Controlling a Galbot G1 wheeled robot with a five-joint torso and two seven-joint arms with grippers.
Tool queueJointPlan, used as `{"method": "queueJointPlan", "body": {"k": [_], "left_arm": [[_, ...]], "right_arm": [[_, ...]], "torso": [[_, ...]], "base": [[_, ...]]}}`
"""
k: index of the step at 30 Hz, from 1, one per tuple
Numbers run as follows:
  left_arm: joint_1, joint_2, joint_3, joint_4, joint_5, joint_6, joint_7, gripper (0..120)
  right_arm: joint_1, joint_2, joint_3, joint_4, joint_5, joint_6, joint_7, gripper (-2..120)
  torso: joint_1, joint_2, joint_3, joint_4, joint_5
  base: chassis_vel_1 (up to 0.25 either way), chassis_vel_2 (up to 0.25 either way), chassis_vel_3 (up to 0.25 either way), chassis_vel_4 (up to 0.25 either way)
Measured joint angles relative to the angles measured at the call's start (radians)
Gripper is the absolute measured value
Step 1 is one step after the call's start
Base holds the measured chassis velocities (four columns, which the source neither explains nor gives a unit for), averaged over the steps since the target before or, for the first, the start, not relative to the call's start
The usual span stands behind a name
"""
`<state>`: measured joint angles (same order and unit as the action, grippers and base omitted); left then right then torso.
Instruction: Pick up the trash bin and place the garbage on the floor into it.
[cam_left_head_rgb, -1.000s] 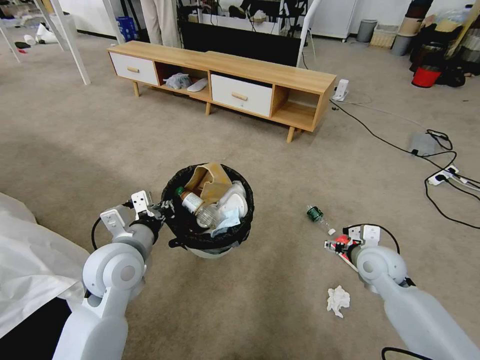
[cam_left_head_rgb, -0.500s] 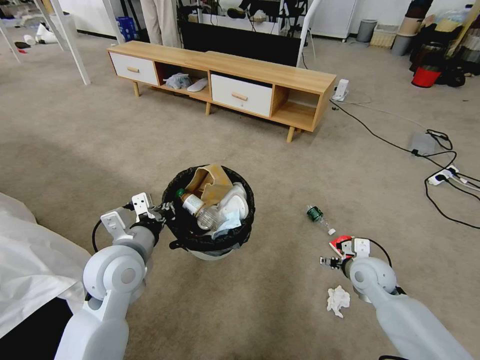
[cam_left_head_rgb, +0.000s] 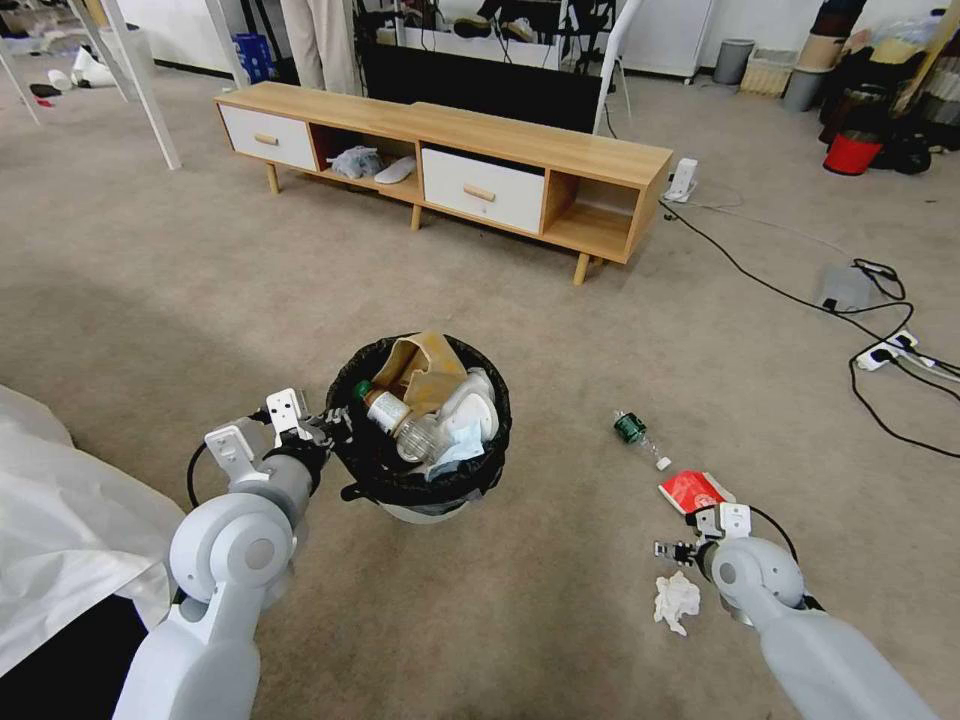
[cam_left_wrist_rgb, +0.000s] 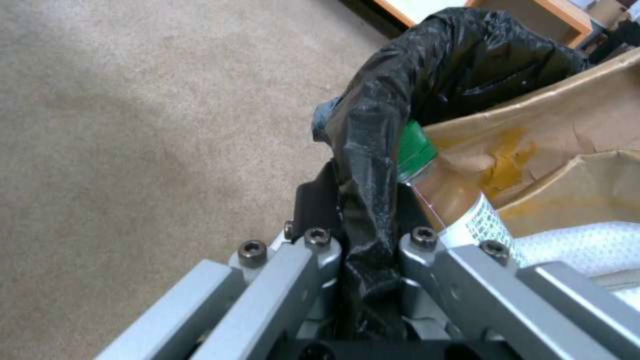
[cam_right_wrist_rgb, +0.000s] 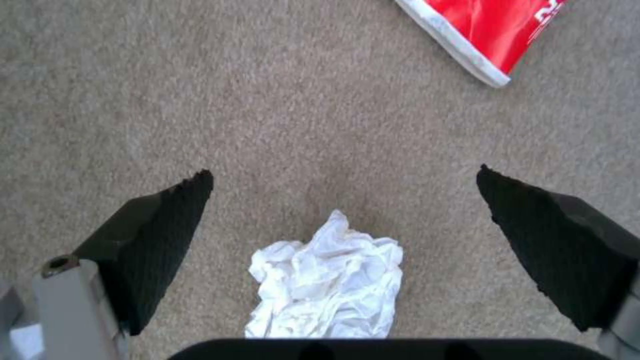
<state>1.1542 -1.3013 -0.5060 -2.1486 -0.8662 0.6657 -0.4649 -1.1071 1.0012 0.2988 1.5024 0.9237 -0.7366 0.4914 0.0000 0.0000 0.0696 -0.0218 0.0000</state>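
While the left gripper (cam_left_wrist_rgb: 360, 240) stays pinched on the bag-lined rim of the small round white plastic trash bin (cam_left_head_rgb: 420, 505), held off the carpet and already stuffed, the right gripper (cam_right_wrist_rgb: 343, 220) hangs spread wide over a crumpled white tissue (cam_right_wrist_rgb: 327, 280) on the floor. It looks featherlight and soft (no slip risk); pinching its bunched middle should do.

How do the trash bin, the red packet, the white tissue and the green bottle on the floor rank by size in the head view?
Largest to smallest as they look:
1. trash bin, held at its rim by the left gripper
2. red packet
3. white tissue, close to the packet's size and nearer the camera, so that order is unsure
4. green bottle
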Motion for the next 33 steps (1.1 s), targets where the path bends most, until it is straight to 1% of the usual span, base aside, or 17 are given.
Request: {"method": "queueJointPlan", "body": {"k": [9,13,33], "left_arm": [[-0.005,0.009,-0.007,0.008,-0.004,-0.002,0.003,4],[-0.005,0.011,-0.009,0.009,-0.004,-0.002,0.004,4],[-0.013,-0.004,-0.005,0.023,0.000,-0.004,0.005,4]], "right_arm": [[0.008,0.027,-0.025,-0.029,-0.020,0.001,-0.013,100],[0.006,0.027,-0.032,-0.034,-0.029,0.001,-0.018,100],[-0.041,0.019,-0.027,-0.058,-0.075,0.022,-0.058,100]], "torso": [[0.000,0.000,0.000,0.0002,0.0000],[0.000,0.000,0.000,0.0002,-0.0001],[0.000,0.000,0.000,0.0000,0.0000]], "base": [[0.000,0.000,0.000,0.000],[0.000,0.000,0.000,0.000],[0.000,0.000,0.000,0.000]]}}
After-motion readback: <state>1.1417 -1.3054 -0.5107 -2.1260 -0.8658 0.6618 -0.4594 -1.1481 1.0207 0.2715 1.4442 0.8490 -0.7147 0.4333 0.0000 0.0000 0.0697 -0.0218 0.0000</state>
